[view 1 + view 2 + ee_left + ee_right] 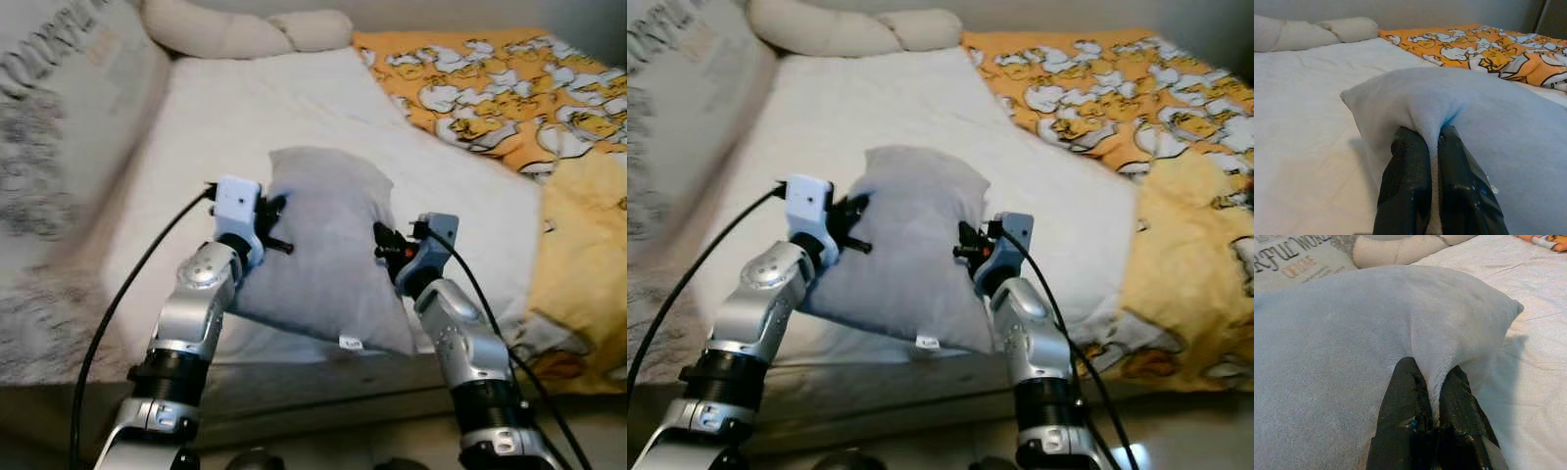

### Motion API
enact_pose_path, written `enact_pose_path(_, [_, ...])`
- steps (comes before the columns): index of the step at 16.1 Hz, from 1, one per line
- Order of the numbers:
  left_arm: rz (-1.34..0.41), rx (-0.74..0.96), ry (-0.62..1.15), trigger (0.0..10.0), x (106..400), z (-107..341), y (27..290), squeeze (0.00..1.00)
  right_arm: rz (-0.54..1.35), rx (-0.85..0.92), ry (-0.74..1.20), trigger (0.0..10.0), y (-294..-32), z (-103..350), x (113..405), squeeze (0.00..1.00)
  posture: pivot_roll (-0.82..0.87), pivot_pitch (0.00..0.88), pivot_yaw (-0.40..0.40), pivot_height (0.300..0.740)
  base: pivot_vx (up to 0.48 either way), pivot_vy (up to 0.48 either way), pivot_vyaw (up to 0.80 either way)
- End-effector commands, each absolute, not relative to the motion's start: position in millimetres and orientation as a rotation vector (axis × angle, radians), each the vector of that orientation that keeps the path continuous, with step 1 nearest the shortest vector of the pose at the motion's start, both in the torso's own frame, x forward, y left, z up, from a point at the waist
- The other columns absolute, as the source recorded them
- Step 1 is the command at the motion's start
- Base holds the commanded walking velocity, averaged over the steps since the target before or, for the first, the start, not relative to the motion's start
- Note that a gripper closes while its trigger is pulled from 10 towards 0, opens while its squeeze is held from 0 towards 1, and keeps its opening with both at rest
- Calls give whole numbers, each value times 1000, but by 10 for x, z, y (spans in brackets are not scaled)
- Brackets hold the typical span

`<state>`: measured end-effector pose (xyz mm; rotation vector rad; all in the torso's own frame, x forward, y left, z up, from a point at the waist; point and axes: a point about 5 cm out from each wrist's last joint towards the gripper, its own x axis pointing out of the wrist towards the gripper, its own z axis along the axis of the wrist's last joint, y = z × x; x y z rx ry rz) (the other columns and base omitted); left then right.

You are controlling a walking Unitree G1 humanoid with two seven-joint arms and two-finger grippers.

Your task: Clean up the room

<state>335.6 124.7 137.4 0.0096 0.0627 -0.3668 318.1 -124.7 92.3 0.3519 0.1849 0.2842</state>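
So both grippers have the grey pillow [328,245] pinched from either side over the near edge of the bed [216,127]. Left gripper [1431,147] has its black fingers squeezed on a fold of the fabric, and the right gripper [1432,382] is clamped on a fold on the opposite side. Further back the white sheet runs up to a cream bolster [235,29] at the head, with a yellow cartoon-print blanket [509,88] to the right and a lettered cushion [59,108] on the left.

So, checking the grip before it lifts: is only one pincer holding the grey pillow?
No: the left pincer and the right pincer each pinch a fold of the grey pillow at opposite sides.
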Motion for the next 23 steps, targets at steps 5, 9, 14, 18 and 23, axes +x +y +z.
enact_pose_path(5, [-373,34,24,10000,3395,1487,1275,0,276,373,164,10000,-1254,1001,3239,0,-15,0,17,740,0,296,0])
enact_pose_path(9, [-356,57,28,10000,3407,1480,1279,0,263,361,164,10000,-1280,999,3241,0,-20,0,24,740,0,0,0])
enact_pose_path(14, [-309,25,29,10000,3449,1513,1369,0,288,353,157,10000,-1246,1013,3249,0,-17,0,25,740,0,0,0])
enact_pose_path(18, [-303,28,30,10000,3453,1513,1381,0,357,302,144,10000,-1169,1041,3234,0,-16,0,25,740,122,0,394])
enact_pose_path(23, [-284,31,34,10000,3465,1512,1398,0,327,334,162,10000,-1201,1005,3238,0,-16,0,25,740,250,0,310])
